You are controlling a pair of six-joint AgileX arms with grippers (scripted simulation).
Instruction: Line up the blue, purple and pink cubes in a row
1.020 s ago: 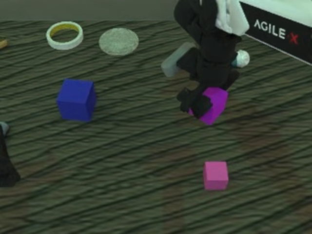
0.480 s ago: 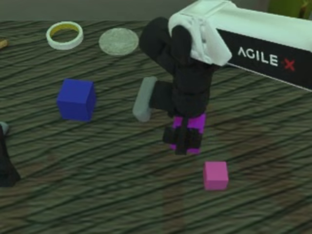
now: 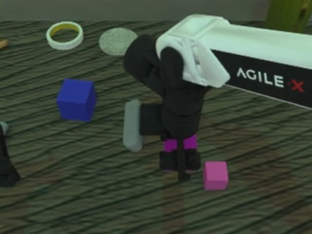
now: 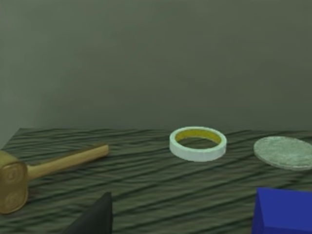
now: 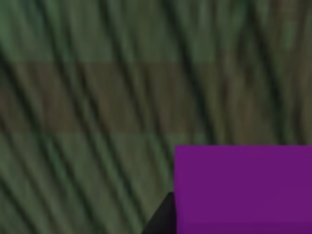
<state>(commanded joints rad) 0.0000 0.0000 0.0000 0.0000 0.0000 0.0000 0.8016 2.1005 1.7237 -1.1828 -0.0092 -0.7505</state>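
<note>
On the dark wood-grain surface (image 3: 97, 195) the right gripper (image 3: 180, 161), closed on the purple cube (image 3: 179, 143), holds it just left of the pink cube (image 3: 216, 175), so I would lower it straight, square to pink, while the blue cube (image 3: 75, 99) waits far left.

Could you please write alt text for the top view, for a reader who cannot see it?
The right hand reaches in from the right, shut on the purple cube, just left of the pink cube on the dark table. The blue cube sits apart at the left, a tape ring and a grey disc behind it.
</note>
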